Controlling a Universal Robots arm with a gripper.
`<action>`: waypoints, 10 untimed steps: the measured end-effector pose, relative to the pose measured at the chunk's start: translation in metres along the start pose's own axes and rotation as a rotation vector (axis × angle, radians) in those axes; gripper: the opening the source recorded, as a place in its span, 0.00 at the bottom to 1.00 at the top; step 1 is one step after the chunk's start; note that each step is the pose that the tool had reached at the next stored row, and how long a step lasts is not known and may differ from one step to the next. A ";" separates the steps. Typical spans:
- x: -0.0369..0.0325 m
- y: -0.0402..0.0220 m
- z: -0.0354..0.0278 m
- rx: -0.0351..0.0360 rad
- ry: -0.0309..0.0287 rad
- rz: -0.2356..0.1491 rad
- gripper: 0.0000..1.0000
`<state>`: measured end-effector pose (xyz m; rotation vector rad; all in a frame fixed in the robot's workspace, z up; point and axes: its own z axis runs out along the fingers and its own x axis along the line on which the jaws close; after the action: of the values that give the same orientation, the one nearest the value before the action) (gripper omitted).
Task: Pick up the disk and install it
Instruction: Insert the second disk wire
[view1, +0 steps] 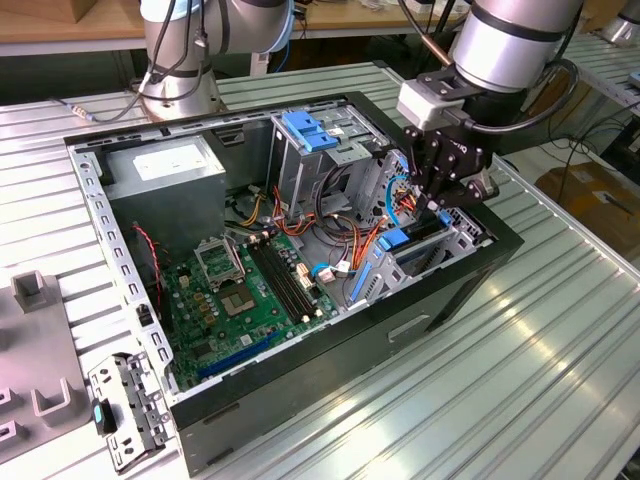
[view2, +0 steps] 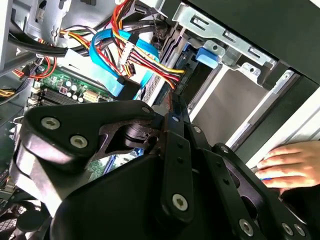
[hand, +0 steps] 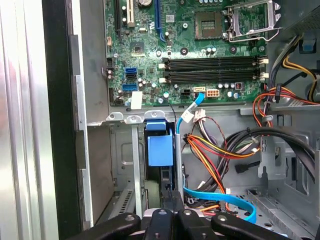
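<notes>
In the exterior view, the open computer case (view1: 470, 290) lies on its side. The green circuit board (view1: 240, 300) covers the case floor toward the exterior view's left, and a tangle of cables (view1: 340, 220) sits in the middle of the case. At the case's corner on the exterior view's right, the disk (view1: 398, 240) stands on edge in a metal bay. Most of it is hidden by the bay walls, so only a blue side rail and a dark strip of its edge can be seen. The gripper (view1: 440, 205) hangs directly over that bay, just above the disk. In the first wrist view its fingertips (hand: 172, 197) are pressed together with nothing visible between them, right beside the disk's blue rail (hand: 160, 147); contact with the disk cannot be made out. In the second wrist view, a hand (view2: 290, 165), cut off at the frame edge, rests outside the case wall.
</notes>
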<state>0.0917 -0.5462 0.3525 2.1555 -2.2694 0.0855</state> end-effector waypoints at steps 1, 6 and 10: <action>-0.0001 0.0001 0.0000 0.0000 0.0000 0.000 0.11; 0.0000 0.0002 -0.0033 0.0000 0.0002 0.000 0.11; 0.0004 -0.0004 -0.0222 0.0000 0.0001 0.000 0.11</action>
<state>0.0914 -0.5456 0.3747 2.1553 -2.2694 0.0856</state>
